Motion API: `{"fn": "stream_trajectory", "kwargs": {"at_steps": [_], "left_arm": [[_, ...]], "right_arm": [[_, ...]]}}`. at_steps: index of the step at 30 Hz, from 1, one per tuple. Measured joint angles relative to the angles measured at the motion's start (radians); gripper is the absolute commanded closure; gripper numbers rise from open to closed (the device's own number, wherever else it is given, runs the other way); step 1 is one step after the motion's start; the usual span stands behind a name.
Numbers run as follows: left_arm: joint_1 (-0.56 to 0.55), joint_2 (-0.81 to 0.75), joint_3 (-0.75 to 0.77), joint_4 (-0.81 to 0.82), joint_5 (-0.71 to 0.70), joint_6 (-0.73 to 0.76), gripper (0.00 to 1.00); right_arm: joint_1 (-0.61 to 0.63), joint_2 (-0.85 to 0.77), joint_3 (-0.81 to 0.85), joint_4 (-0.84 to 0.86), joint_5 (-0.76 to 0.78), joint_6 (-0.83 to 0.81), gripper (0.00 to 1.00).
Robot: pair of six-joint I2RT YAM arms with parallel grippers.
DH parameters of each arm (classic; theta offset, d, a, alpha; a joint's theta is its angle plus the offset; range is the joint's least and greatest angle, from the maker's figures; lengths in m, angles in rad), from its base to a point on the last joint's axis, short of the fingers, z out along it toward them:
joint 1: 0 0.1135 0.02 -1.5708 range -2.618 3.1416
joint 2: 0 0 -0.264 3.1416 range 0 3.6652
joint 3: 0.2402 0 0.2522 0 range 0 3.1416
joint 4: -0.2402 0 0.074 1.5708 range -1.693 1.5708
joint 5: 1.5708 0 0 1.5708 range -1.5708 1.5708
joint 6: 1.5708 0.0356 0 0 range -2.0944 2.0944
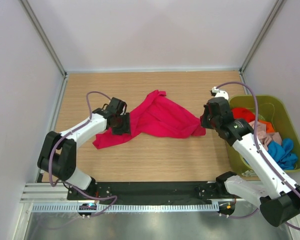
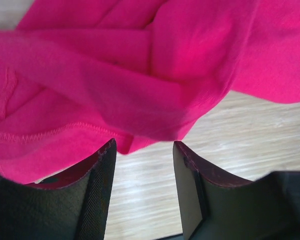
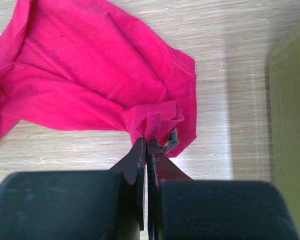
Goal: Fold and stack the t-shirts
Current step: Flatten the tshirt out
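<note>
Your right hand (image 3: pixel 149 145) is pinched closed on a bunched corner of the crimson t-shirt (image 1: pixel 160 117), at the end toward the right edge of the counter (image 1: pixel 155 165). Your left hand (image 2: pixel 144 150) has its jaws moderately apart with nothing between them. A fold of the same cloth hangs just beyond its fingertips, so the left is the nearer hand for that end. The shirt lies crumpled mid-counter, its long axis running left to right between the two hands, roughly along the near edge. To spread it, I judge the left must close on that fold. The orange-red t-shirt (image 1: pixel 242 114), beige-pink t-shirt (image 1: pixel 260 131) and blue t-shirt (image 1: pixel 282 152) sit in the tub (image 1: pixel 290 122) at the right edge.
</note>
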Motion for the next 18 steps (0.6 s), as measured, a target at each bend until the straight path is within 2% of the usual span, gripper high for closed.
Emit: {"fn": "stream_trajectory", "kwargs": {"at_steps": [9,18], "left_arm": [[-0.029,0.106,0.109,-0.008,-0.074,0.079,0.59],[-0.061,0.158,0.123,-0.047,-0.112,0.111,0.66]], "right_arm": [[0.0,-0.029,0.0,0.005,-0.009,0.0,0.99],[0.0,-0.031,0.0,0.005,-0.015,-0.001,0.99]]}}
